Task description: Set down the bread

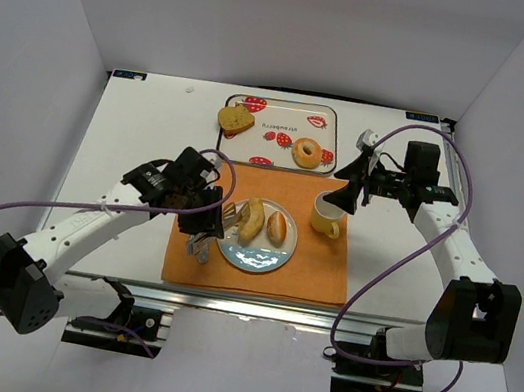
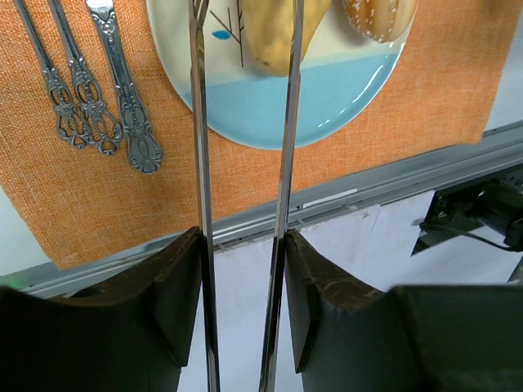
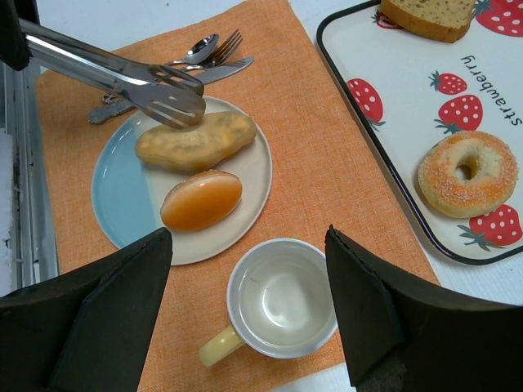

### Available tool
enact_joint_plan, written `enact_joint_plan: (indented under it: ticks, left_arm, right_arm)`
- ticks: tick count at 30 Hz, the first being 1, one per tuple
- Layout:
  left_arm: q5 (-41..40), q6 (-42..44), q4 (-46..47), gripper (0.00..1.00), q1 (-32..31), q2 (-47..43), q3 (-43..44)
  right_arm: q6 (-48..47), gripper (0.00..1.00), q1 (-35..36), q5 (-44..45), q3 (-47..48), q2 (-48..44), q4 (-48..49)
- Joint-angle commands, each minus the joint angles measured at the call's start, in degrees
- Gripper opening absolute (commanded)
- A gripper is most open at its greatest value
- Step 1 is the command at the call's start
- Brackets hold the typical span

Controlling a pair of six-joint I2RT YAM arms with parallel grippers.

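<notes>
My left gripper (image 2: 243, 245) is closed on the thin steel tongs (image 2: 198, 122). Its dark pads press the two flat, shiny arms from outside. The slotted tips of the tongs stand apart, over the far end of the long bread (image 3: 196, 140). I cannot tell if they touch it. This bread is oblong with a dull, rough yellow-brown crust, and it lies on the round plate (image 3: 122, 188), which is glazed half blue, half cream. A smooth, glossy oval bun (image 3: 201, 200) lies on the plate just beside it. Silver cutlery (image 2: 98, 90) with ornate handles lies left of the plate, on the coarse woven orange mat (image 2: 82, 196). My right gripper (image 3: 247, 245) is wide open and empty, above the pale cup (image 3: 282, 298) right of the plate.
</notes>
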Motion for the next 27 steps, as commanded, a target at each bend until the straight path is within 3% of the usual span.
enact_joint_plan:
  ticks: [1,16,19,20,23,24,27]
  left_arm:
    - [-0.9,-1.6,2.0,0.52,0.0,-2.9,1.5]
    - [-4.9,-1.0,1.0,0.48,5.2,-5.8,5.6]
    - [-8.9,1.4,0.6,0.38,8.9,-5.6,5.6]
    - [-10.9,4.0,1.1,0.29,10.5,-5.6,4.9]
    - [-12.9,10.6,6.3,0.18,18.9,-4.5,-0.2]
    - [-13.7,12.7,11.5,0.11,21.7,-4.2,-1.5]
    - [-16.4,23.6,24.9,0.07,24.3,-3.4,-7.1]
  right_arm:
    - [-0.3,0.80,-0.1,-1.3,1.5,-1.5,-0.7]
    - [-1.0,0.80,-0.2,-1.6,1.3,-1.9,-1.2]
    - [-2.7,0.80,-0.1,-1.5,1.1,-2.2,-2.1]
    - [-3.4,0.80,0.1,-1.4,0.9,-2.4,-2.1]
    - [-7.1,0.79,1.4,-0.8,0.7,-2.6,-4.5]
    - [-7.9,0.79,1.7,-0.5,0.6,-2.8,-5.0]
    - [-9.7,0.79,2.8,-0.2,0.4,-3.3,-6.3]
